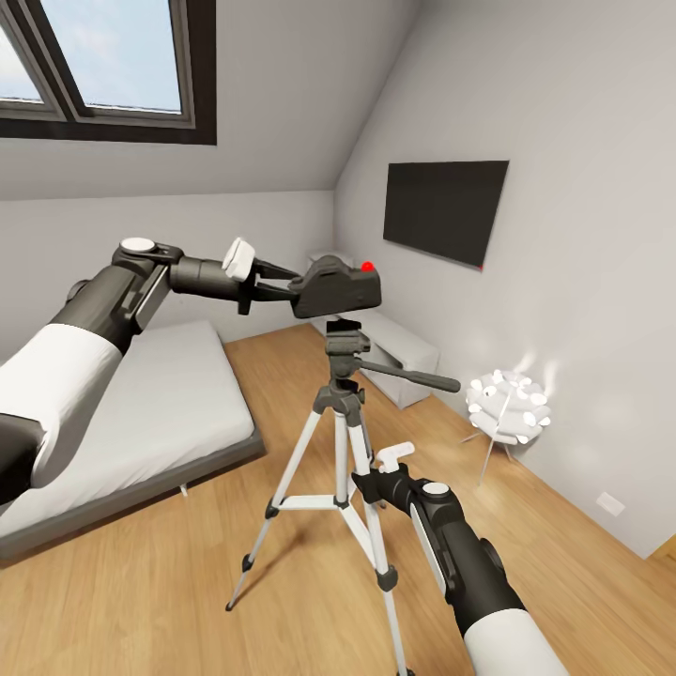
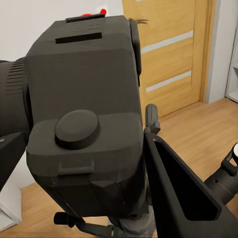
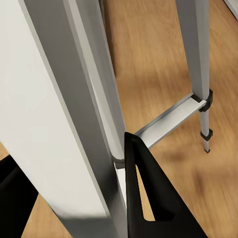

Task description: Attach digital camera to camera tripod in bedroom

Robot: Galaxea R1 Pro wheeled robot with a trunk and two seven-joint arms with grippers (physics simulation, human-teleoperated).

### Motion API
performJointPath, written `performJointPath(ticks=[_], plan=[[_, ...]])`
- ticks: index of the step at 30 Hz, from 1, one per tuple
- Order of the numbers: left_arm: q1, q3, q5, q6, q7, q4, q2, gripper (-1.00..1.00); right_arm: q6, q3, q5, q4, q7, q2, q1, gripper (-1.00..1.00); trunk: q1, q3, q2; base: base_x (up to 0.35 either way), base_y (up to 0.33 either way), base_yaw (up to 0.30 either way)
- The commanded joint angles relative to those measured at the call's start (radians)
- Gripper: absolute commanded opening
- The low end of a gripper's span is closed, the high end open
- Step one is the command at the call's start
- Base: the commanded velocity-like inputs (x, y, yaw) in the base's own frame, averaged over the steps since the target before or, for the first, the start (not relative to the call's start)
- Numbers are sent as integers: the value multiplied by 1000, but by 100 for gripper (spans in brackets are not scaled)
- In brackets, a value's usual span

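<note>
My left gripper (image 1: 282, 280) is clamped on the digital camera (image 1: 336, 286), holding it level just above the camera tripod (image 1: 343, 427) head, gap or contact unclear; bed (image 1: 160, 413) at left on the bedroom floor (image 1: 563, 563). My right gripper (image 1: 361, 483) is low at a tripod leg, fingers (image 3: 148, 198) either side of it, but I cannot tell if it's gripping. TV (image 1: 441, 208) and a white lamp (image 1: 507, 406) are along the right wall.

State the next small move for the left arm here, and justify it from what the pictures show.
Probably lower the digital camera slightly and straight down onto the camera tripod. The left hand holds it just above the tripod's head, roughly centred, with little gap left. The right hand appears to grip a tripod leg, steadying it.
</note>
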Motion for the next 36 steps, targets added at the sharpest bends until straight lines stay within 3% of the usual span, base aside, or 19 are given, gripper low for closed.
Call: performJointPath(ticks=[1, 36], plan=[[-2, -7, 9, 7, -2, -1, 2, -100, 4, -1, 6, -2, 7, 1, -1, -100, 1, -2, -2, 0, 0, 0], [-2, -12, 6, 9, -5, -7, 1, -100, 3, 0, 7, -2, 6, 1, -1, -100, 1, -2, -2, 0, 0, 0]])
